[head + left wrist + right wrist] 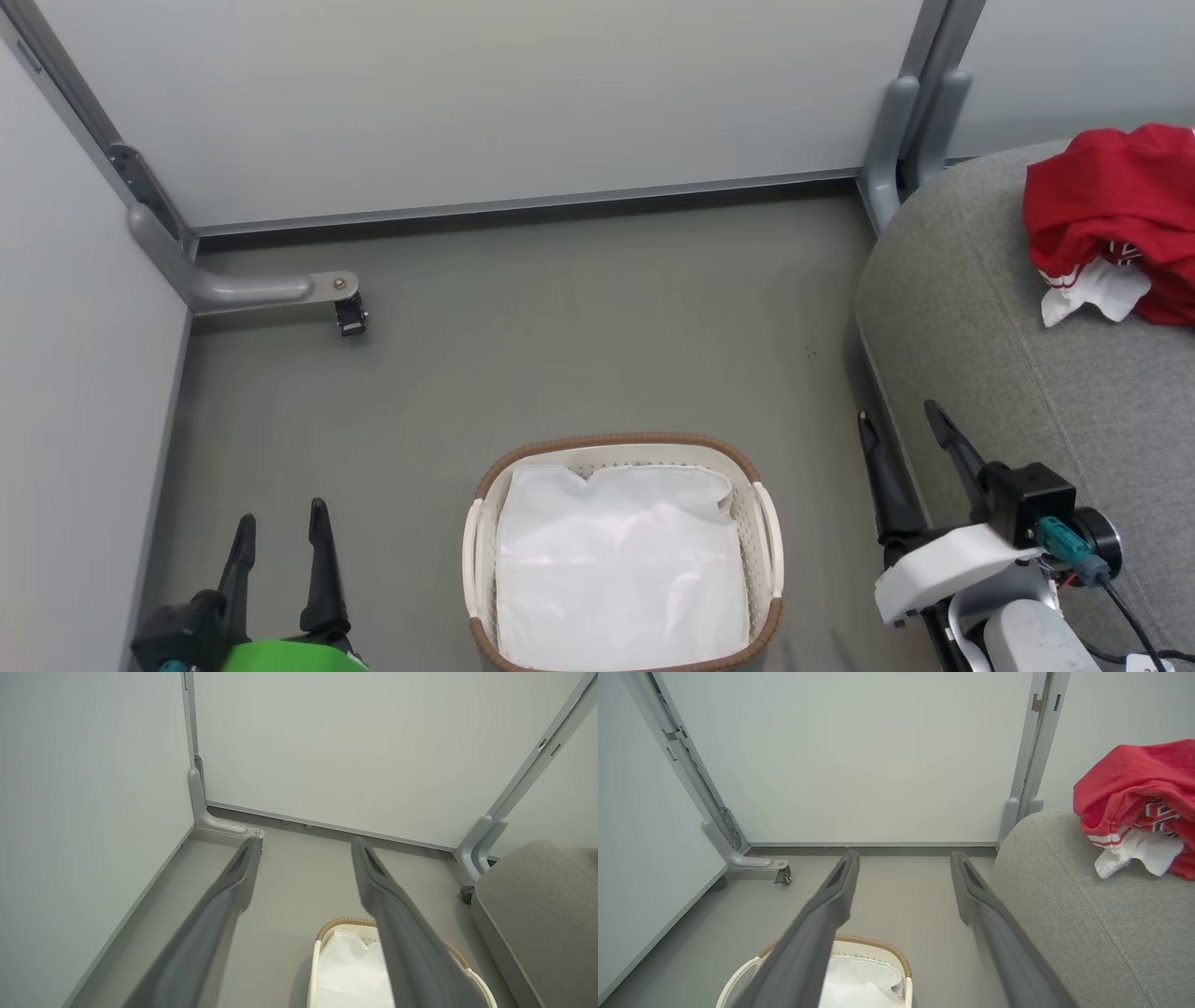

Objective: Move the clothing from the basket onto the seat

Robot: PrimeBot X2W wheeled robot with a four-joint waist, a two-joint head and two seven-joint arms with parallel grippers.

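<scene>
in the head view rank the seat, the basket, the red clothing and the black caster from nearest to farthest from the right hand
1. seat: right beside the right hand, on its right.
2. basket: lower down, to its left.
3. red clothing: on the seat, ahead and to the right.
4. black caster: far off at the left.

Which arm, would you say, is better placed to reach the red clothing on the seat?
Right: the right gripper is open beside the seat that bears the clothing; the left gripper lies beyond the basket.
</scene>
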